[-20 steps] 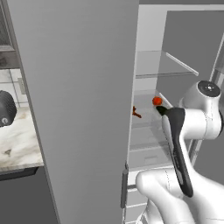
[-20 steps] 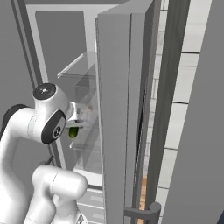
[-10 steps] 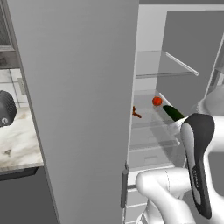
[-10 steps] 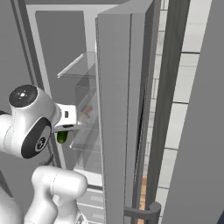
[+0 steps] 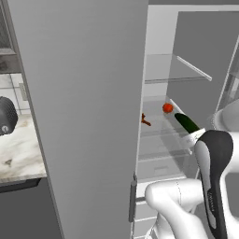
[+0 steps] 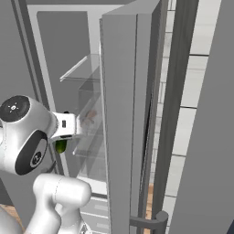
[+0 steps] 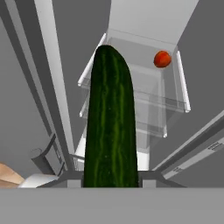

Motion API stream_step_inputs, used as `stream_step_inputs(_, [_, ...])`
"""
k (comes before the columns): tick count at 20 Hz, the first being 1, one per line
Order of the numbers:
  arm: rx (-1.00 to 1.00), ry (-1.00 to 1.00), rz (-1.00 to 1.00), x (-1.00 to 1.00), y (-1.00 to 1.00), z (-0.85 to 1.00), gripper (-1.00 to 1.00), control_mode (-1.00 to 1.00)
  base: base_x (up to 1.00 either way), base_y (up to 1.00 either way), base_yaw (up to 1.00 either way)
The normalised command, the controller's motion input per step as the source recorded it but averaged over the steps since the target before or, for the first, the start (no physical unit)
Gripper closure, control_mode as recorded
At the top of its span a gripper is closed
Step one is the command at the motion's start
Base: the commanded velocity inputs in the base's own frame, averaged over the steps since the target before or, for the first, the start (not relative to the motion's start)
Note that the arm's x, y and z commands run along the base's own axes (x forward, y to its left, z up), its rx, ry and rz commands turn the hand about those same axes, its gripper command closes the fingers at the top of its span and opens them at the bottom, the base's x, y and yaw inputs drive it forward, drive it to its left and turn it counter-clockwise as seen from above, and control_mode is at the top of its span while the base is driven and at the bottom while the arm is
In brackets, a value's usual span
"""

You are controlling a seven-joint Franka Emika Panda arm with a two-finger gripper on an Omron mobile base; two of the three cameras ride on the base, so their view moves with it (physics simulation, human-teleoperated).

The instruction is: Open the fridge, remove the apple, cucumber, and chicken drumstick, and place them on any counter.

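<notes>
The fridge [image 5: 84,116] door looks like smooth matt grey metal; its shelves [image 7: 144,105] are clear glass. The cucumber [image 7: 109,122] has dark green, faintly striped, slightly glossy skin. The apple [image 7: 162,59] is smooth red-orange. The counter [image 5: 18,149] is veined white marble.

A white tiled wall [image 6: 196,91] with dark grout lines rises on the right of the right base view, behind a dark vertical post [image 6: 172,105]. A strip of light wood floor [image 6: 148,208] shows at its foot. In the left base view, tiled wall [image 5: 11,91] carries a pale outlet plate [image 5: 22,91], and dark grey cabinets [image 5: 25,210] stand below.
</notes>
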Motion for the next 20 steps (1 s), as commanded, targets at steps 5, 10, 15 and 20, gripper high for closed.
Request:
stream_step_inputs(5, [-0.01,0.01,0.00,-0.12,0.03,0.01,1.00,-1.00,0.00,0.00,0.00])
stream_step_inputs(10, [-0.01,0.00,0.00,-0.16,0.05,0.00,1.00,1.00,-0.45,0.20,0.00])
stream_step_inputs(15, [0.00,0.00,0.00,0.00,0.00,0.00,1.00,1.00,-1.00,0.73,0.02])
stream_step_inputs(20, [0.00,0.00,0.00,0.00,0.00,0.00,1.00,1.00,-0.60,1.00,0.04])
